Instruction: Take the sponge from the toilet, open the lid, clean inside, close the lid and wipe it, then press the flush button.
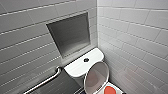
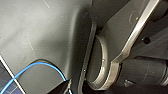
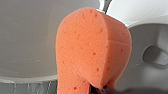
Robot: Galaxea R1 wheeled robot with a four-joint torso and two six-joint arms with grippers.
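The toilet's white tank (image 1: 75, 67) stands in the corner, with the dark round flush button (image 1: 86, 60) in the middle of its top. The oval lid (image 1: 96, 76) stands raised, leaning back toward the tank. Just in front of it, at the lower edge of the head view, is the orange-red sponge (image 1: 109, 90). In the right wrist view the sponge (image 3: 92, 50) looms large, folded and pinched at its lower end by my right gripper (image 3: 100, 89). Behind it lies the inside of the white bowl (image 3: 150, 62).
A metal grab bar (image 1: 47, 81) runs along the grey tiled wall left of the tank. A flat grey panel sits above the tank. The white tiled side wall (image 1: 135, 37) stands close on the right. A blue cable (image 2: 37, 65) loops past my own dark body parts.
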